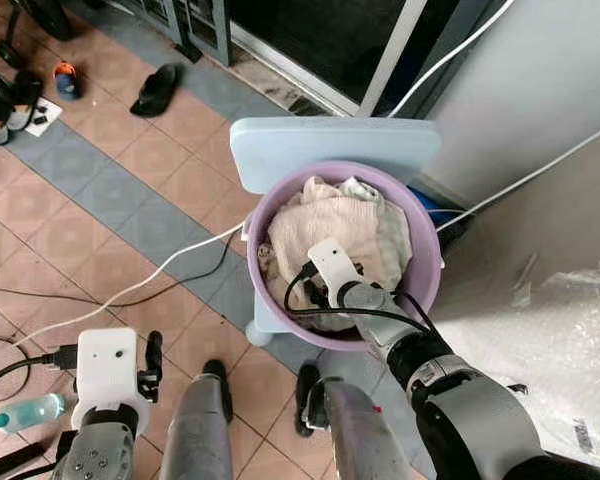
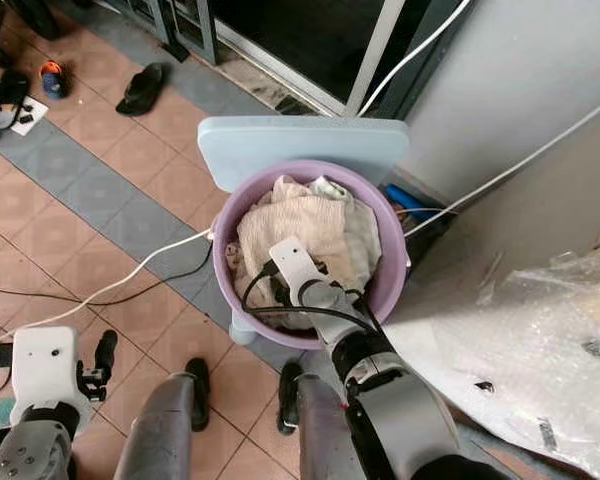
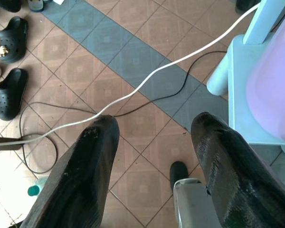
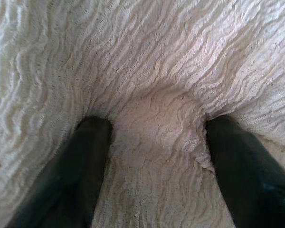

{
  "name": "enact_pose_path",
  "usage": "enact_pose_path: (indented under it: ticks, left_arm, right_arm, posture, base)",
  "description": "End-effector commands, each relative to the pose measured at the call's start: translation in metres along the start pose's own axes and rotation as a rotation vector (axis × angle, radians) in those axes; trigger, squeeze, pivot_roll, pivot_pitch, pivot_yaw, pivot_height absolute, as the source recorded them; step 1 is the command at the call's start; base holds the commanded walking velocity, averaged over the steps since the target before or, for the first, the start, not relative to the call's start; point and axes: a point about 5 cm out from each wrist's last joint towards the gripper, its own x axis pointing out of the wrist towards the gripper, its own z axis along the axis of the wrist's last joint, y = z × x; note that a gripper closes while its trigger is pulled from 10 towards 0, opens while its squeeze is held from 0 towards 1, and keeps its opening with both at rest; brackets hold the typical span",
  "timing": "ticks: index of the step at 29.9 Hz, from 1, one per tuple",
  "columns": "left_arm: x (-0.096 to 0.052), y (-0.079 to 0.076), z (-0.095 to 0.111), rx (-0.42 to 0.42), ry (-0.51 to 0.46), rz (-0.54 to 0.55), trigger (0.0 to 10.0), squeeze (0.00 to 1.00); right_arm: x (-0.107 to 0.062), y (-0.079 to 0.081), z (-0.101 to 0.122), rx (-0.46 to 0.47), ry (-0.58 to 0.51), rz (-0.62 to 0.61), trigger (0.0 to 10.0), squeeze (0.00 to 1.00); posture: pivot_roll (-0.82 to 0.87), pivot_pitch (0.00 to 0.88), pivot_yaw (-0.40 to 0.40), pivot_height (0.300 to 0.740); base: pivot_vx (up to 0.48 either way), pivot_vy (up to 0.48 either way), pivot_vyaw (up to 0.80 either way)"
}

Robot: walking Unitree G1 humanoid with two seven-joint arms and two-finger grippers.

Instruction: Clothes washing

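A purple basin (image 1: 429,250) stands on a light blue stool (image 1: 280,140) and is heaped with cream and white clothes (image 1: 330,220). My right gripper (image 4: 156,126) reaches down into the basin at its near side. Its two black fingers (image 4: 90,142) stand apart, pressed into a cream ribbed knit cloth (image 4: 147,57), and a fold of the cloth bulges between them. My left gripper (image 3: 154,126) hangs low at my left over the tiled floor, open with nothing in it.
A white cable (image 1: 130,290) and a black cable (image 3: 147,97) run across the floor left of the stool. A water bottle (image 1: 25,410) lies at the near left. Slippers (image 1: 158,88) and shoes lie farther off. Clear plastic sheeting (image 1: 570,340) covers the right side.
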Motion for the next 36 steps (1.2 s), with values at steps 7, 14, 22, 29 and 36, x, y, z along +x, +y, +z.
enact_pose_path:
  ticks: [7,14,22,29,36]
  left_arm:
    - [-0.004,0.001,-0.002,-0.014,0.022,0.044,10.0,0.00]
    - [-0.006,-0.003,-0.003,-0.035,0.024,0.060,10.0,0.00]
    - [0.004,-0.003,0.000,-0.042,0.005,0.075,10.0,0.00]
    - [0.013,-0.007,0.005,-0.046,-0.025,0.068,10.0,0.00]
    - [0.042,-0.008,0.017,-0.033,-0.083,0.042,10.0,0.00]
  right_arm:
    - [-0.003,0.001,-0.026,0.049,0.090,0.011,0.0,0.00]
    - [-0.003,-0.005,-0.025,0.061,0.097,-0.001,0.0,0.00]
    - [-0.002,-0.014,-0.015,0.086,0.076,-0.023,0.0,0.00]
    - [-0.003,-0.025,-0.012,0.117,0.059,-0.027,0.0,0.00]
    - [-0.007,-0.054,0.015,0.097,-0.082,-0.011,0.0,0.00]
  posture:
    - [0.25,0.432,-0.147,0.740]
    - [0.25,0.428,-0.171,0.740]
    - [0.23,0.392,-0.178,0.740]
    - [0.22,0.347,-0.173,0.740]
    - [0.17,0.205,-0.114,0.740]
  base:
    - [0.000,0.000,0.00]
    - [0.000,0.000,0.00]
    - [0.000,0.000,0.00]
    - [0.000,0.000,0.00]
    - [0.000,0.000,0.00]
